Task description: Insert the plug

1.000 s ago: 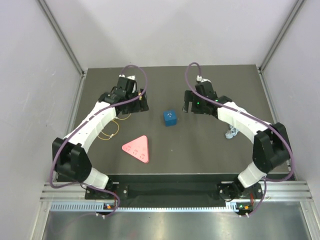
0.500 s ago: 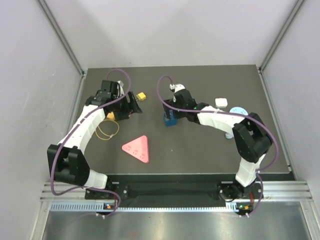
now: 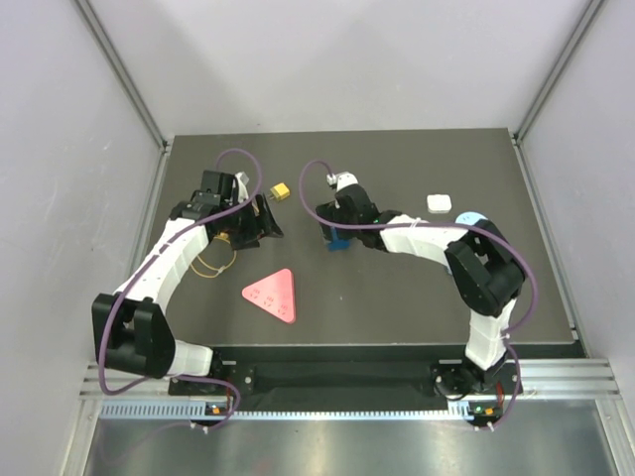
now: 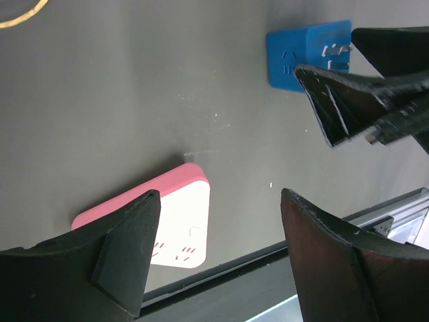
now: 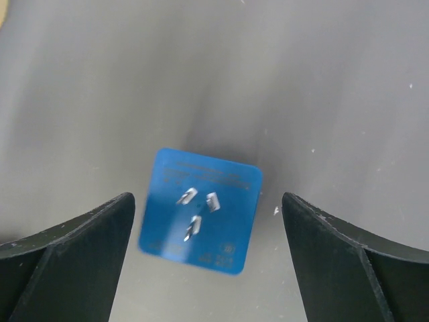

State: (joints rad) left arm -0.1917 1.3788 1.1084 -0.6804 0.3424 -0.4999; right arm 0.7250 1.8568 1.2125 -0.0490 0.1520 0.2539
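On the dark tabletop (image 3: 397, 297) the task looks barely begun. Nothing is gripped, nothing is plugged in, and the whole insertion is left to do.

The pink socket block (image 3: 271, 295), a flat triangular piece with slots showing in its face, lies near the front edge, left of centre. The blue plug (image 3: 337, 243) sits loose on the tabletop further back and to the right, well apart from the block. It rests with its three metal prongs facing up, as the right wrist view shows (image 5: 201, 211). By my reading it must be grasped, carried over to the block, turned prongs-down and pressed into the slots.

The right gripper (image 5: 206, 201) hangs directly over the plug with its jaws spread wide. One finger stands to each side of the cube with clear gaps, touching nothing. I cannot tell whether the tips are already down at the plug's level.

The left gripper (image 4: 218, 198) hovers off to the left, between plug and block in its own view. Its jaws are also spread and hold nothing, and the pink block (image 4: 181, 215) shows below them.

Smaller bits lie around: a yellow loop (image 3: 213, 260) under the left arm, a small yellow block (image 3: 281, 191) and a white piece (image 3: 438, 202) toward the back.
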